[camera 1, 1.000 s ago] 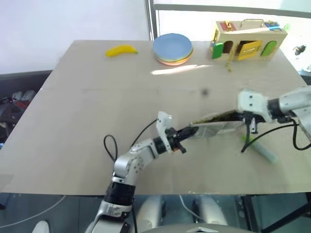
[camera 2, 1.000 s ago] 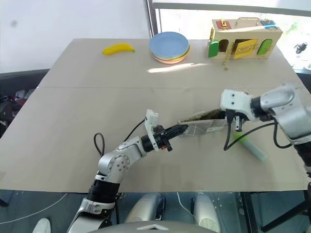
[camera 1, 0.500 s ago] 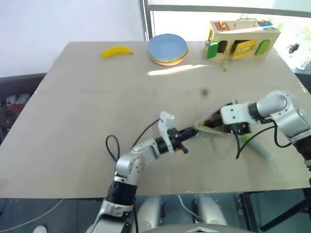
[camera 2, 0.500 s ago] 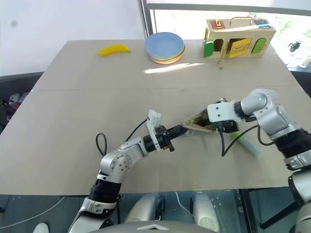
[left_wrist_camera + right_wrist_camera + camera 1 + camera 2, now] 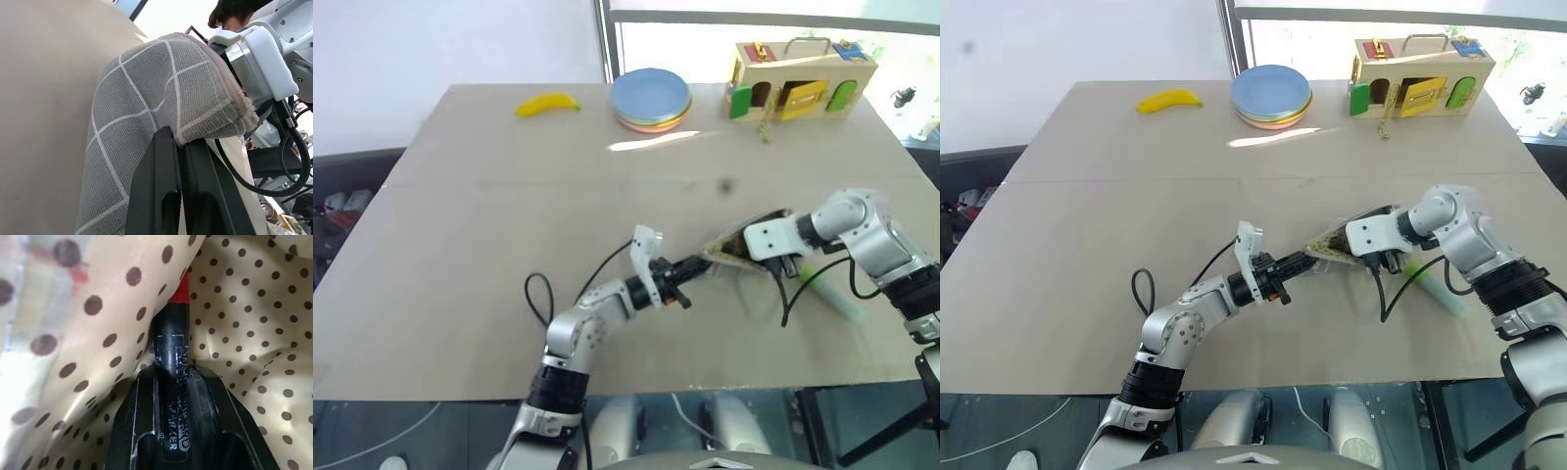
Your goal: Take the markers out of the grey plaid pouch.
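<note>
The bench [image 5: 509, 245] carries everything, and at its middle the grey plaid pouch [image 5: 146, 127] lies between my two hands, its mouth gaping toward my right. My left hand [image 5: 178, 147] is clamped on the rim of the pouch's opening, fingers pressed together with only fabric between them, pinning it in place. My right hand [image 5: 172, 382] is reached into the opening, among the dotted tan lining [image 5: 244, 323], and its fingers are closed around the black marker with the red cap [image 5: 171, 352], which points away from my palm, deeper into the pouch. The light green marker [image 5: 832, 296] is already out, lying on the bench just beyond my right hand, on the side away from my left. So I judge the second marker's extraction is in hand; next I should draw straight back along its length while my left keeps the pouch anchored.
</note>
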You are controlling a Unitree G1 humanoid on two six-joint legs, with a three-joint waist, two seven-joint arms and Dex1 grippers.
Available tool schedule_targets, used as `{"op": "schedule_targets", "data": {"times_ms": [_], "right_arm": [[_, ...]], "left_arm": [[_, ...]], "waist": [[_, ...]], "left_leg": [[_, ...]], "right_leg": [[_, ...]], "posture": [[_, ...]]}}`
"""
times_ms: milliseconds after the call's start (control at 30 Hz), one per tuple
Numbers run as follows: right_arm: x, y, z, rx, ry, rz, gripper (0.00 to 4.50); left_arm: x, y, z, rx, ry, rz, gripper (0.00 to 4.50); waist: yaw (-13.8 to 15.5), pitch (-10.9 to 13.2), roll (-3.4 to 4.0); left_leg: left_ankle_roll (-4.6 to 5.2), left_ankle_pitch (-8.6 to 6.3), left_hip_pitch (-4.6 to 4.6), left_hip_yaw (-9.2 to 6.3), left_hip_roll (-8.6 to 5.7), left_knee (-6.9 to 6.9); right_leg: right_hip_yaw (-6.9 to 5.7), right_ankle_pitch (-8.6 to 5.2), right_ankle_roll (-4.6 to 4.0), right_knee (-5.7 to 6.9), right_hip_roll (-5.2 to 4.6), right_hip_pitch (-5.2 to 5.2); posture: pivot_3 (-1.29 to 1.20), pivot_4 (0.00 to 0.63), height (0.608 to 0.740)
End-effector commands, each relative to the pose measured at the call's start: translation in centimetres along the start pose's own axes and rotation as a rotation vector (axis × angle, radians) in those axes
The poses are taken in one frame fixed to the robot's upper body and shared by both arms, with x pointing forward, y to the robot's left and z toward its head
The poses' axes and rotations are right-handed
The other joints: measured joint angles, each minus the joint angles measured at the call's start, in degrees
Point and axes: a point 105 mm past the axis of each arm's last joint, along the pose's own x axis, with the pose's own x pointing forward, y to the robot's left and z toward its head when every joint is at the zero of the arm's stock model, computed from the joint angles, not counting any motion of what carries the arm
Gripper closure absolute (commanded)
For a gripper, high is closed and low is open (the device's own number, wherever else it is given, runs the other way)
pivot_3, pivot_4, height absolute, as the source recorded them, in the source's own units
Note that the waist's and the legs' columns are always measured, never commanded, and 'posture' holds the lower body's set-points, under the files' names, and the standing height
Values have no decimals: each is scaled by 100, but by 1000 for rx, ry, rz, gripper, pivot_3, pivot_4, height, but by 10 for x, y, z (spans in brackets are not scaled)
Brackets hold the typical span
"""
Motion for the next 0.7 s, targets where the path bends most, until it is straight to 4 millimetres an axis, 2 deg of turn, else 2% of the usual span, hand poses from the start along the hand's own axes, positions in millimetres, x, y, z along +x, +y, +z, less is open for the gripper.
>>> {"op": "schedule_targets", "data": {"times_ms": [33, 133, 267, 400, 533, 600, 700], "right_arm": [[2, -2, -2, -23, 27, 8, 4241], [0, -6, -2, -12, 19, -12, 4241], [-14, -14, 0, 39, -22, -65, 4241], [-40, -17, 7, 159, -136, -99, 4241], [-73, -11, 11, 235, -253, -133, 4241], [-85, -8, 22, 232, -334, -155, 4241], [-106, -11, 53, 225, -515, -217, 4241]], "left_arm": [[0, 3, 4, 12, -19, 11, 4500], [-1, 3, 4, 13, -22, 13, 4500], [-2, 4, 4, 13, -24, 18, 4500], [-3, 4, 4, 14, -25, 21, 4500], [-3, 6, 6, 26, -33, 34, 4500], [-3, 8, 7, 31, -37, 43, 4500], [-4, 10, 7, 34, -36, 47, 4500]], "waist": [[-1, 0, 0], [0, 0, 0], [2, 0, 0], [11, 0, 0], [43, 1, -1], [53, 1, -1], [22, 1, 0]], "left_leg": [[0, 0, 0, 0, 0, 0], [0, 0, 0, 1, 0, 0], [0, 0, 0, 0, -1, 0], [0, 0, -1, -1, -1, 0], [1, 0, -10, -10, -3, -3], [1, -1, -15, -11, -5, -4], [1, -1, -13, -10, -4, -5]], "right_leg": [[1, 0, 0, 0, 0, 0], [1, 0, 0, 0, -1, 0], [0, 0, 0, 0, -1, 0], [0, 0, 0, -1, -3, 0], [-5, 0, 0, -7, -7, -2], [-5, 0, 0, -10, -10, -2], [-2, 0, 0, -8, -8, -3]], "posture": [[0, 150, 740], [0, 150, 740], [0, 150, 740], [0, 150, 740], [0, 150, 740], [0, 150, 740], [0, 150, 740]]}}
